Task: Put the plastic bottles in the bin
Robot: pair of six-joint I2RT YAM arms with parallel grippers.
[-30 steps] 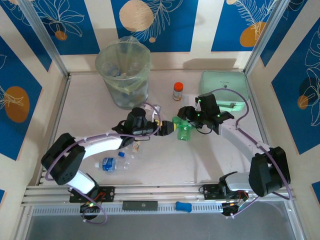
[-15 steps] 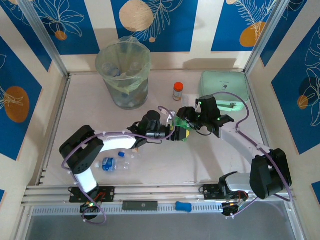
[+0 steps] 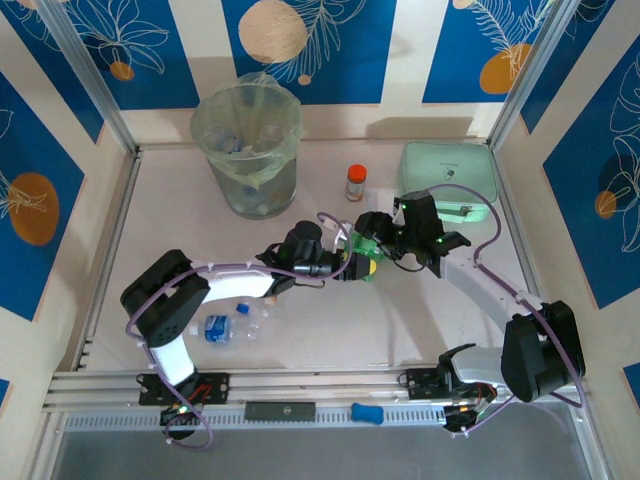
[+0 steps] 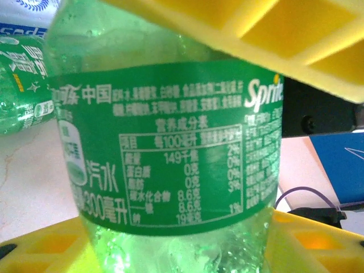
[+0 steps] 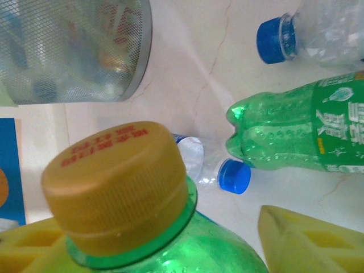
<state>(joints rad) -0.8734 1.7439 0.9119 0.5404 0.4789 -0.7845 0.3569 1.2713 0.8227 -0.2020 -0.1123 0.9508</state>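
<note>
Left gripper (image 3: pixel 347 266): yellow fingers (image 4: pixel 256 28) clamped on green see-through Sprite bottle (image 4: pixel 170 142).
Right gripper (image 3: pixel 370 243): yellow fingers (image 5: pixel 307 239) hug its neck end (yellow cap (image 5: pixel 116 182) up close).
Bottle: mid-table, well apart from tall pale-green translucent bin (image 3: pixel 240 185).

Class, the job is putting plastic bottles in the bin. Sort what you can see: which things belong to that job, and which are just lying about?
Belong to the job:
green bottle, held up off the table
second green bottle, lying down
clear bottles on the table
bin

Just lying about:
orange-capped jar
mint-green case
</note>
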